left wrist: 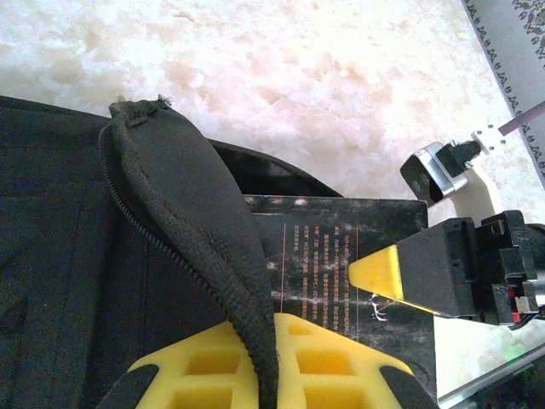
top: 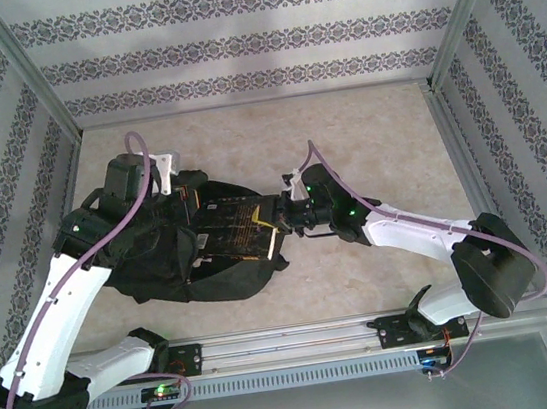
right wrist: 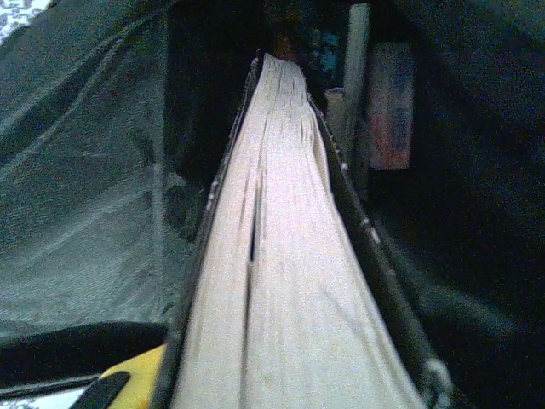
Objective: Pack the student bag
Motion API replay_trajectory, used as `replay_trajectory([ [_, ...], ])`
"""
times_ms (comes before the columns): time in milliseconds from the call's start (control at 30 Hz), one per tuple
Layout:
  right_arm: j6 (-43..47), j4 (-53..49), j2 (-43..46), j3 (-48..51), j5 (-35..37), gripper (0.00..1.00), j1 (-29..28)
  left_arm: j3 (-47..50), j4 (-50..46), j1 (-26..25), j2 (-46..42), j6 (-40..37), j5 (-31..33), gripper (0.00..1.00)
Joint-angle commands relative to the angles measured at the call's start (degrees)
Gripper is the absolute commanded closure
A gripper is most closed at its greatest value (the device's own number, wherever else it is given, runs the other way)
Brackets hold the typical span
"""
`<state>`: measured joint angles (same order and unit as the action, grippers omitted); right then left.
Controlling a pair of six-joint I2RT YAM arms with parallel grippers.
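Observation:
The student bag (top: 176, 268), a large black fabric backpack, lies on the table left of centre. My left gripper (top: 190, 199) is at its far edge. In the left wrist view that gripper (left wrist: 262, 328) is shut on the bag's zippered opening flap (left wrist: 183, 204) and holds it raised. A black book with gold print (top: 236, 227) lies half inside the opening. My right gripper (top: 278, 220) is shut on the book's right end, one yellow finger (left wrist: 379, 273) pressing its cover. The right wrist view looks along the book's pale page edge (right wrist: 281, 256) into the dark inside of the bag (right wrist: 94, 196).
Other books or boxes (right wrist: 387, 102) stand deep inside the bag, right of the held book. The pale stone tabletop (top: 365, 132) stretches behind and to the right of the bag. Patterned walls (top: 232, 38) close in three sides, and a metal rail (top: 292, 341) runs along the near edge.

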<state>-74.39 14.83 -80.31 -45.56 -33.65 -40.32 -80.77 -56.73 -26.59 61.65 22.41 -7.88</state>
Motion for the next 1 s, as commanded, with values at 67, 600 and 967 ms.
replay_trajectory([
  [67,-4.2,11.97,-0.58,-3.46,-3.02,1.0,-0.86,-4.09,3.89,0.4,-1.33,-2.56,0.1,1.0],
  [600,-7.82,16.5,-26.72,-23.53,0.58,0.93,-6.08,-3.98,7.8,0.39,-0.03,-0.47,-4.68,1.0],
  [967,8.26,-0.5,-38.17,-41.85,0.53,0.49,-8.82,3.6,14.4,0.51,1.12,1.31,-6.75,1.0],
])
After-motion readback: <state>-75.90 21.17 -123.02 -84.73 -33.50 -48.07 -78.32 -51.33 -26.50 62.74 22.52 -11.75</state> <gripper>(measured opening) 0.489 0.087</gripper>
